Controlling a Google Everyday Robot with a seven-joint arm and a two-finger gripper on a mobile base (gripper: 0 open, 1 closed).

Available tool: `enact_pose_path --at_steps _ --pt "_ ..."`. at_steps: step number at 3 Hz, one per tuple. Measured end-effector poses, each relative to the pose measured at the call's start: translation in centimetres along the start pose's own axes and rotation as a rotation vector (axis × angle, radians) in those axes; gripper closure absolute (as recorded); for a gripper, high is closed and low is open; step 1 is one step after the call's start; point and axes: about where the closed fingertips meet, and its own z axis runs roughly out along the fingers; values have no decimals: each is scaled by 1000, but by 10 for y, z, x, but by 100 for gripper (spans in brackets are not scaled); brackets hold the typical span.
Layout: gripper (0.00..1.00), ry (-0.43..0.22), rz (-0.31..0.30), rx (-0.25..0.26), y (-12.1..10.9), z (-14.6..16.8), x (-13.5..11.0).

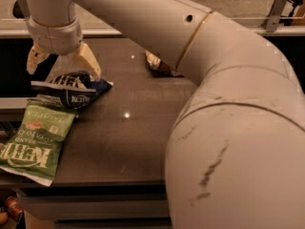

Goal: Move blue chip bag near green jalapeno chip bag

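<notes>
The blue chip bag (pixel 72 90) lies crumpled on the dark table, its lower edge touching the top of the green jalapeno chip bag (pixel 35 138). The green bag lies flat at the table's front left corner, partly over the edge. My gripper (pixel 63 63) hangs just above the blue bag at the far left. Its two pale fingers (pixel 89 60) are spread apart and hold nothing.
A tan-and-brown chip bag (pixel 159 66) lies at the back of the table, partly hidden behind my arm. My large white arm (pixel 228 128) fills the right half of the view. The table's front edge (pixel 95 187) runs below the green bag.
</notes>
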Motion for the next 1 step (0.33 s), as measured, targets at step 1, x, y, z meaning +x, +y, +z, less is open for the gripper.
enact_pose_path --at_steps 1 --pt "0 -10 -1 14 2 -2 1"
